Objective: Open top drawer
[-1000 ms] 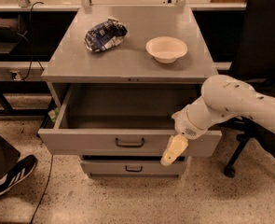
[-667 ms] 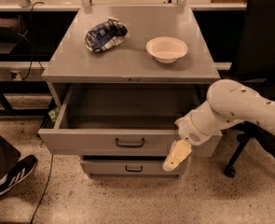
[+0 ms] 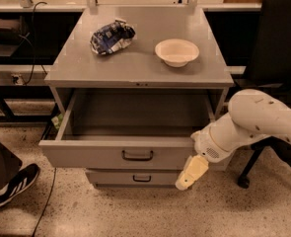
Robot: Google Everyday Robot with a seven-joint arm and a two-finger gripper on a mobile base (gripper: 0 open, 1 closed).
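The top drawer (image 3: 86, 154) of the grey metal cabinet stands pulled out towards me, and its inside looks empty. Its flat front carries a small dark bar handle (image 3: 137, 155) at centre. A narrower, shorter drawer (image 3: 135, 177) sits shut below it. My gripper (image 3: 191, 173) hangs from the white arm in front of the drawer's right end, below and to the right of the handle, apart from it. Its cream fingers point down towards the floor.
A crumpled blue and white bag (image 3: 111, 36) and a white bowl (image 3: 177, 52) lie on the cabinet top (image 3: 135, 63). A black office chair (image 3: 278, 43) stands at the right. A person's shoe (image 3: 12, 184) is on the floor at the left.
The arm and gripper have drawn back slightly to the right and towards me, away from the drawer front. The drawer stays open.
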